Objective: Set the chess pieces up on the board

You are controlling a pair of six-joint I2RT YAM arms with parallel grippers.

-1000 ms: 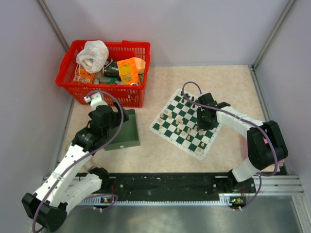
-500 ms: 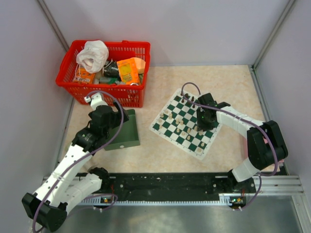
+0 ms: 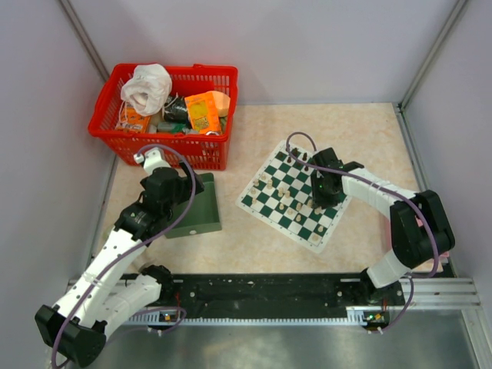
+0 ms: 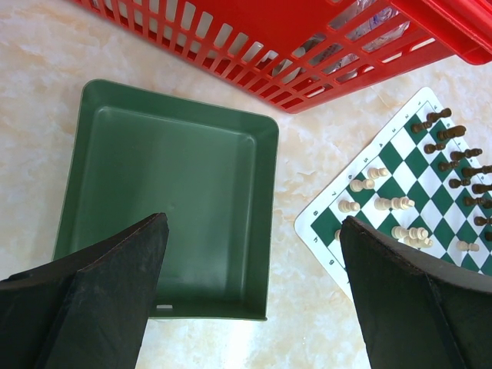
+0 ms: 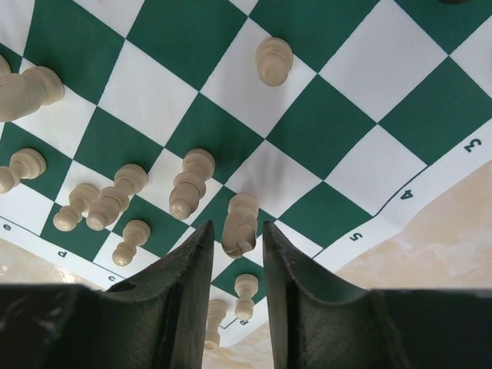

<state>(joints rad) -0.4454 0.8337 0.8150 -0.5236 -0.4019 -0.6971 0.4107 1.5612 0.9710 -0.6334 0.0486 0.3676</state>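
Right gripper closing on 1 cream-white chess piece, board beneath, other cream pieces just beside it, left gripper released wide, green tray beneath it.

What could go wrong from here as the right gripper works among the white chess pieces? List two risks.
1. The right gripper is closing on a white piece only at the very ends of its fingertips; it may tip or slip.
2. A neighbouring white piece stands close beside one finger; a sideways move could knock it over onto the board.
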